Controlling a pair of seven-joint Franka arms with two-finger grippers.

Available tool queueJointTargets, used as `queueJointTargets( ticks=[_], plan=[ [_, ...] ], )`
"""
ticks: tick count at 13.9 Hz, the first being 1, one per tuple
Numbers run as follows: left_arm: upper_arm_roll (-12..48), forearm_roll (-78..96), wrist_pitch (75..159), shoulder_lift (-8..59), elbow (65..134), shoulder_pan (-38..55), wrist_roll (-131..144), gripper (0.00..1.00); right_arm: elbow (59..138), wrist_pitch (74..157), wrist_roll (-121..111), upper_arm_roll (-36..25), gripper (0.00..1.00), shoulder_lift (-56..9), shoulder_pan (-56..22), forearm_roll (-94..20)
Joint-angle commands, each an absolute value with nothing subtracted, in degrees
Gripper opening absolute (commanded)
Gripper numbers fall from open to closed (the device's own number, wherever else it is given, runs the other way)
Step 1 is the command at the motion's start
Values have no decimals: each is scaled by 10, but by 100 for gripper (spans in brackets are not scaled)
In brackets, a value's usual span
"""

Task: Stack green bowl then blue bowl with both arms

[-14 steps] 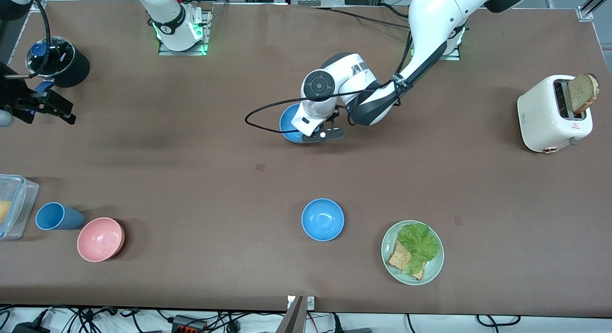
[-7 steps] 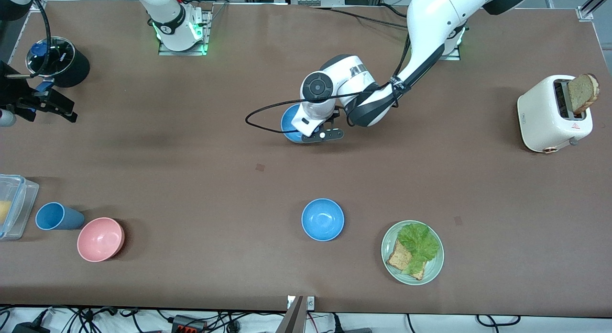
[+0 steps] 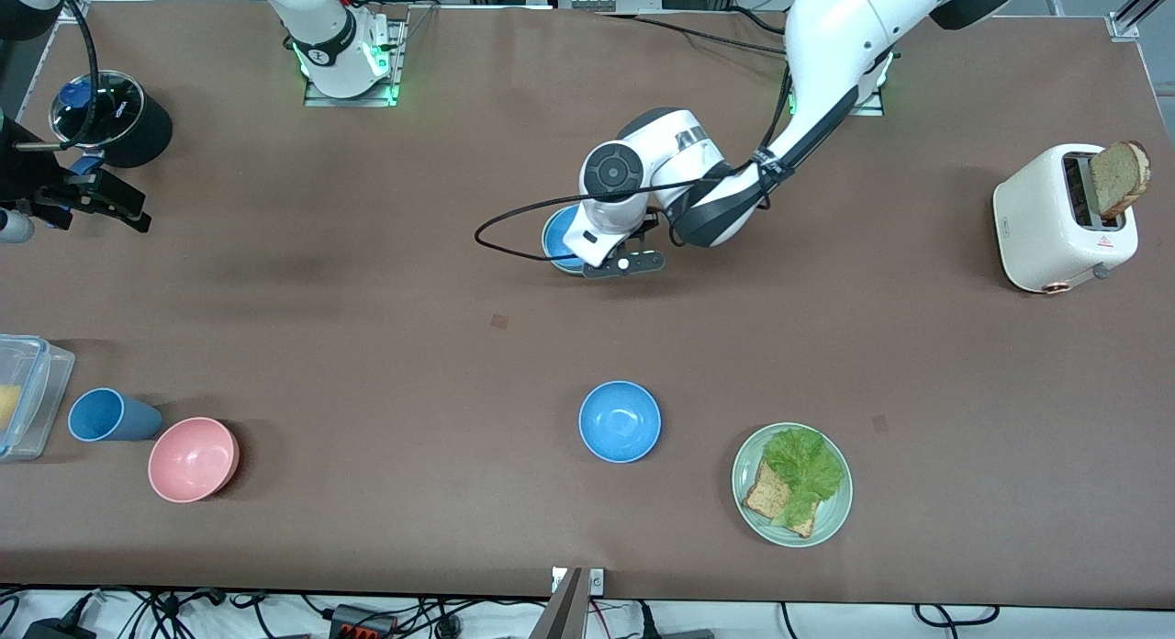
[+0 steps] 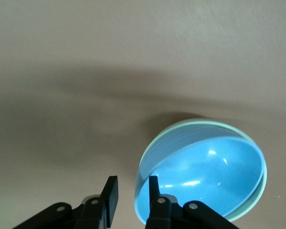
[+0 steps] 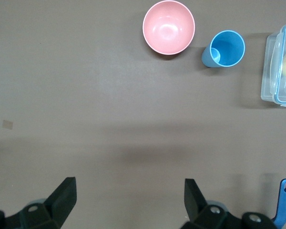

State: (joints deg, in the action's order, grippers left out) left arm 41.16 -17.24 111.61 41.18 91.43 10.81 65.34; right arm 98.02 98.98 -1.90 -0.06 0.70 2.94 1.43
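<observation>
A blue bowl (image 4: 205, 167) sits nested in the green bowl (image 4: 200, 121), whose pale rim shows around it. The stack (image 3: 553, 235) stands mid-table, mostly hidden under the left wrist in the front view. My left gripper (image 4: 132, 183) is low at the stack's rim, one finger inside the blue bowl and the other outside with a gap, so it is open. A second blue bowl (image 3: 620, 420) stands alone, nearer the front camera. My right gripper (image 5: 131, 186) is wide open and empty, up over the right arm's end of the table (image 3: 119, 207).
A pink bowl (image 3: 193, 459), a blue cup (image 3: 108, 415) and a clear container (image 3: 27, 396) stand at the right arm's end. A black pot (image 3: 115, 116) is near that arm's base. A plate with lettuce and bread (image 3: 831, 520) and a toaster (image 3: 1056, 226) are toward the left arm's end.
The left hand has shifted slightly toward the left arm's end over the stack, and less of the blue bowl shows. The right gripper has drifted slightly toward the pot.
</observation>
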Motion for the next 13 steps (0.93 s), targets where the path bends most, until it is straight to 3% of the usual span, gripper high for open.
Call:
queueJointTargets(
  ticks=[1,7,10,13],
  plan=[
    [431,-178,1058,394,885,84,657,37,968,977,-11,2,100,4,33,11],
    [542,-181,960,357,867,-48,644,44,969,969,-11,2,100,4,31,11],
    [612,-178,886,347,854,-158,593,51,969,972,-11,3,100,4,31,11],
    [671,-178,873,348,832,-252,561,59,969,970,-11,4,100,4,31,11]
  ],
)
